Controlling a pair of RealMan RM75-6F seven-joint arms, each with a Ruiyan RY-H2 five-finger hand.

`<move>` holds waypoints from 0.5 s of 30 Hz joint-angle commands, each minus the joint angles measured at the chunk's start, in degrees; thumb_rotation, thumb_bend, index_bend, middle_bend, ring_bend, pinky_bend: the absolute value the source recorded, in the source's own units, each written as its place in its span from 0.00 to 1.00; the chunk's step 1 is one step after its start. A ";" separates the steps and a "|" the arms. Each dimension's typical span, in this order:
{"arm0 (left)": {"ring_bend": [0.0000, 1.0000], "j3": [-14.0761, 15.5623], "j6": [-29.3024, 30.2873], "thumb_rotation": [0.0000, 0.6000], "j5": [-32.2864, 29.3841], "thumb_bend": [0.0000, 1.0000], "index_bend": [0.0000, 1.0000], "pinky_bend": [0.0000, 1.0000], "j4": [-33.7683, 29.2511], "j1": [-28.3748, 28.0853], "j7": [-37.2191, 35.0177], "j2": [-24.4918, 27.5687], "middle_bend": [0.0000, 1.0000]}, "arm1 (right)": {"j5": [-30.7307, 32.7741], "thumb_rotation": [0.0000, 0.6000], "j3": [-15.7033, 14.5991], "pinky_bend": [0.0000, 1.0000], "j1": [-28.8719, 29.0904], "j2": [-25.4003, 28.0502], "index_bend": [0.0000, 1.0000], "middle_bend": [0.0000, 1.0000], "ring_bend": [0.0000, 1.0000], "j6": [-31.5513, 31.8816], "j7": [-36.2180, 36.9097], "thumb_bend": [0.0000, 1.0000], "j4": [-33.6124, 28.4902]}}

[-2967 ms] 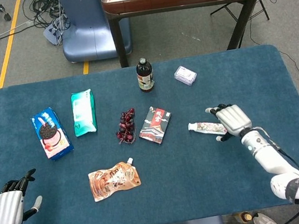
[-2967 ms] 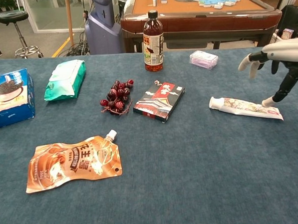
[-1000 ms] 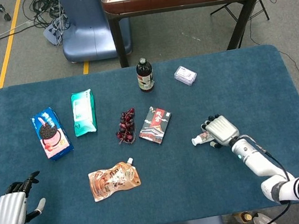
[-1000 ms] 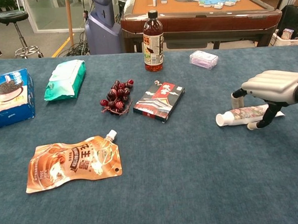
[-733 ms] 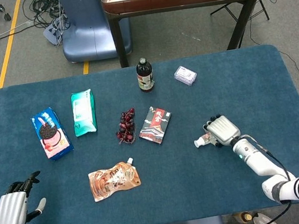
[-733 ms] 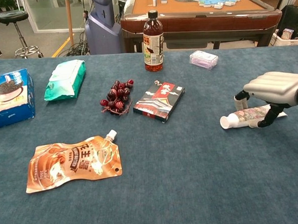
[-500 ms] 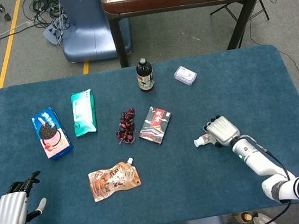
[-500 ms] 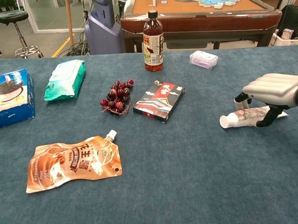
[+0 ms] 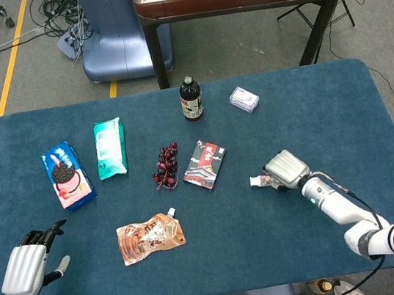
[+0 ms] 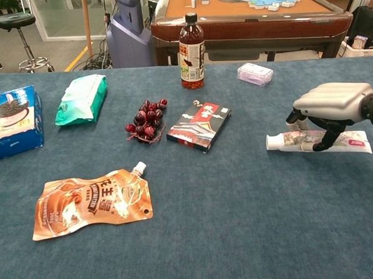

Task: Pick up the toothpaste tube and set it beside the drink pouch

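Observation:
The white toothpaste tube point(image 10: 285, 142) lies level, cap pointing left, on the blue cloth at the right; only its cap end point(image 9: 257, 181) shows in the head view. My right hand point(image 10: 330, 102) point(image 9: 286, 168) grips it from above, fingers curled around its middle. The orange drink pouch point(image 9: 150, 237) point(image 10: 93, 202) lies flat at the front left, well away from the tube. My left hand point(image 9: 28, 268) hovers at the table's front left corner with fingers apart and nothing in it; the chest view does not show it.
A dark bottle point(image 10: 191, 43) stands at the back. A bunch of dark red fruit point(image 10: 145, 120) and a red packet point(image 10: 199, 124) lie between pouch and tube. Green wipes point(image 10: 82, 99), a cookie box point(image 10: 11, 120) and a small tissue pack point(image 10: 255, 74) lie further off.
My right hand has moved down and closed on the tube. My left hand has shifted slightly to the right.

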 commanded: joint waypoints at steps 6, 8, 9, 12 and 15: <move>0.38 -1.83 -11.10 1.00 3.07 0.26 0.15 0.22 -0.79 -9.32 -1.14 3.93 0.37 | -0.61 1.00 2.10 0.43 5.29 6.17 0.88 0.76 0.73 -5.29 -0.61 0.92 -7.16; 0.38 -2.13 -14.69 1.00 4.29 0.26 0.15 0.22 -0.56 -12.36 -1.88 4.47 0.38 | -0.50 1.00 2.59 0.43 6.88 8.00 0.89 0.76 0.73 -7.30 -0.48 0.93 -9.54; 0.39 -2.26 -16.18 1.00 4.76 0.26 0.15 0.22 -0.38 -13.65 -2.17 4.54 0.39 | -0.56 1.00 2.85 0.43 7.70 8.75 0.89 0.77 0.74 -8.18 -0.55 0.94 -10.54; 0.40 -2.80 -20.60 1.00 6.14 0.26 0.13 0.22 0.20 -17.77 -2.52 4.28 0.40 | -0.21 1.00 3.58 0.43 10.09 10.67 0.90 0.77 0.74 -10.71 -0.88 0.96 -13.11; 0.42 -3.16 -24.18 1.00 7.55 0.26 0.10 0.22 0.89 -21.43 -2.06 3.30 0.43 | 0.43 1.00 4.41 0.43 12.17 11.83 0.90 0.78 0.75 -12.10 -1.53 0.96 -14.97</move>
